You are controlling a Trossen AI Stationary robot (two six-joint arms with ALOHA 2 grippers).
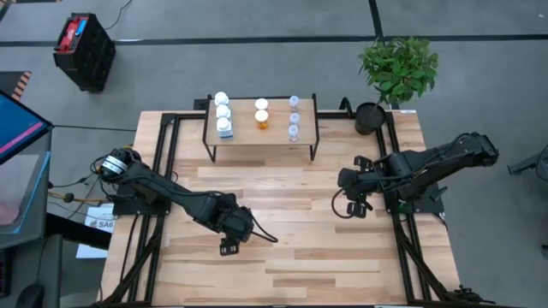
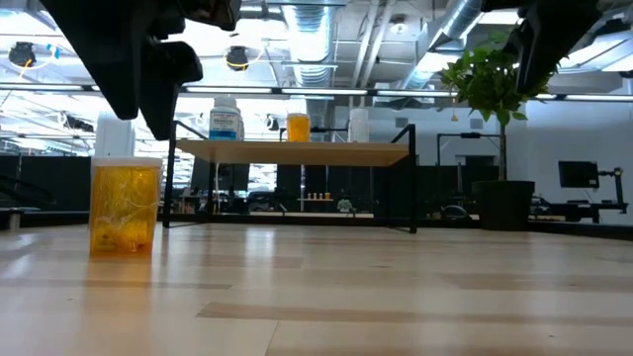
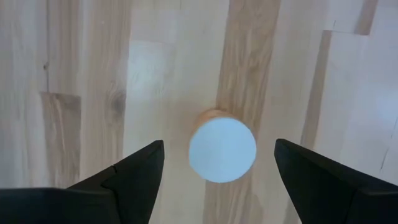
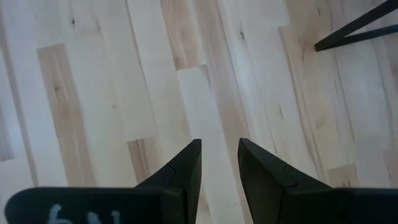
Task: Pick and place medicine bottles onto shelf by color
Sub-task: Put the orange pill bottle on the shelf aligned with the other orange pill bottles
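Pale wood-plank tabletop (image 1: pixel 291 257); grey floor (image 1: pixel 257 60); potted plant (image 1: pixel 398 68) beside it

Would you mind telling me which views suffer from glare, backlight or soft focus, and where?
Low view: bright ceiling lights backlight the shelf, the arms overhead are black silhouettes, and the near table is soft. Left wrist view: the orange bottle has a washed-out white cap between the fingers of the left gripper. Right wrist view: pale, evenly lit planks. High view: even light, faint shadows.
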